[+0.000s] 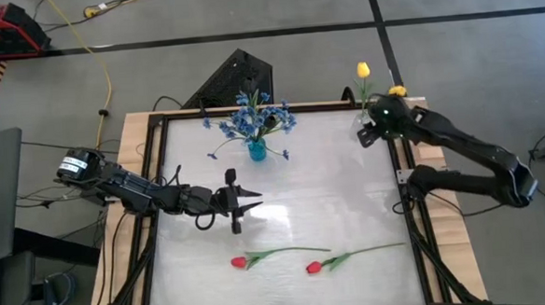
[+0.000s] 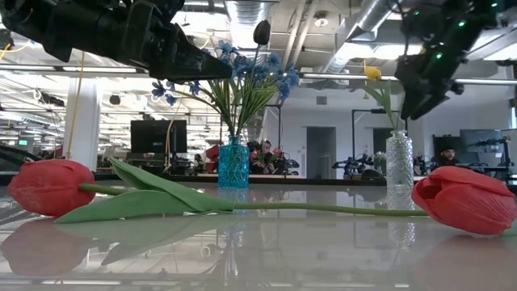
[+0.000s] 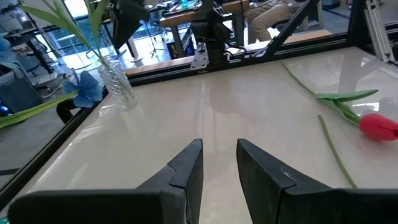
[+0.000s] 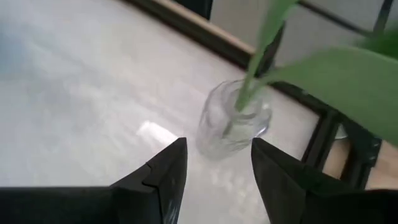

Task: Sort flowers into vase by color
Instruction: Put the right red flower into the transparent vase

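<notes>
A: So, right hand (image 1: 368, 127) hangs over the far right corner of the worktop (image 1: 331, 196), just above the clear glass vase (image 2: 398, 162). Fingers spread, nothing between them; the right wrist view shows the vase mouth and a green stem past the fingertips.

B: Contents of that vase?

A: One yellow tulip (image 1: 363, 70) stands upright in it. A second yellow bloom (image 1: 398, 91) shows beside the right arm, partly hidden; whether it sits in the vase cannot be told.

B: Left hand?

A: Left hand (image 1: 247, 207) is held above the middle of the worktop, pointing toward the right side. Fingers part-way apart, empty; the left wrist view shows bare worktop through the gap.

B: Blue flowers?

A: Blue sprays (image 1: 252, 118) all stand in the blue vase (image 1: 257, 151) at the far centre of the worktop. A dark bud (image 2: 262, 32) rises among them in the low view.

B: What lies loose?

A: Two red tulips on the near part of the worktop, flat on their sides: one (image 1: 239, 263) left of centre, the other (image 1: 314, 267) just to its right, stems running rightward. Both well apart from either hand.
</notes>
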Available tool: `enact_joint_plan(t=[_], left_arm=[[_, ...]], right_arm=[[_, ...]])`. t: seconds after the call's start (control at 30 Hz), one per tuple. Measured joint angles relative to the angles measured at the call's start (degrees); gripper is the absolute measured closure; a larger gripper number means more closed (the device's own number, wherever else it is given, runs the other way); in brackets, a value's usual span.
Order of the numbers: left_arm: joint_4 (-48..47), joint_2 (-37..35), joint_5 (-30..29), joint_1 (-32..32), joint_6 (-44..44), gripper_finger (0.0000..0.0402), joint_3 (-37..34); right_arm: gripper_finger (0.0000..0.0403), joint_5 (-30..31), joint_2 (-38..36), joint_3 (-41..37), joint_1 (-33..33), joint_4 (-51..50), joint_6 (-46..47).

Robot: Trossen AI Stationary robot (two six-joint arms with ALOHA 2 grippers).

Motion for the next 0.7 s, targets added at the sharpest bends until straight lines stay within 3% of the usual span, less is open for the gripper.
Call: enact_joint_plan(t=[0.37,0.7], left_arm=[[0.0,0.0,0.11,-0.02,-0.27,0.0315,0.0],[0.0,0.0,1.01,-0.02,-0.25,0.0315,0.0]], right_arm=[[0.0198,-4.69,6.45,4.67,0.17,-10.84,1.01],[0.0204,-22.19,4.16,4.86,3.0,-11.0,0.88]])
